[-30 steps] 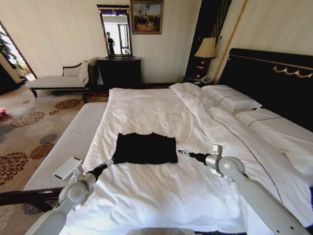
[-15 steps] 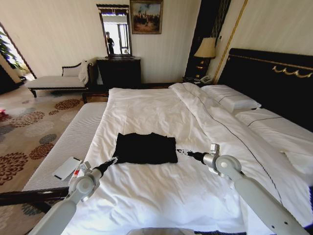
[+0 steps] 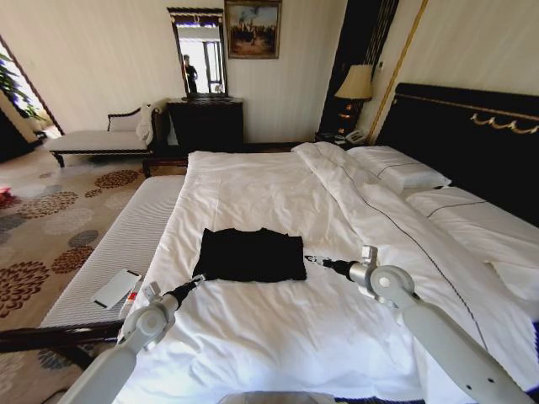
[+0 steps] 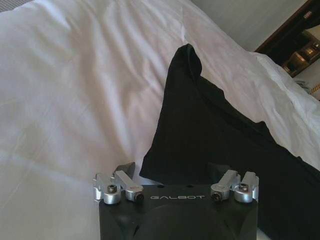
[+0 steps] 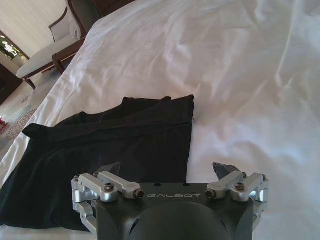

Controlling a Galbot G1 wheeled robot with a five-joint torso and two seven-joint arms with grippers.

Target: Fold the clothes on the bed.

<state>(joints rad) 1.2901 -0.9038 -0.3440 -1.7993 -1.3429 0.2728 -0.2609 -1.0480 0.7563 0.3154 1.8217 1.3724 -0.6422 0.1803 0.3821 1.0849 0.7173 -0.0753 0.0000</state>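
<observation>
though the shirt (image 3: pixel 251 255) already lies as a compact dark rectangle near the middle of the bed (image 3: pixel 278 337), it looks only part folded, perhaps halved; layers are hard to read. the left pincer (image 3: pixel 195 280) sits wide at its near left corner, the right pincer (image 3: pixel 312 260) wide just beside its right edge, neither holding cloth.

The left arm reaches from 7 o'clock in the head view up toward the centre, its left gripper (image 3: pixel 197 279) low, with jaws spread apart as the left wrist view shows (image 4: pixel 172 170). The right arm comes in from 4 o'clock, elbow bent, forearm pointing toward 9 o'clock; the right gripper (image 3: pixel 308 259) has its jaws wide apart (image 5: pixel 170 170).
</observation>
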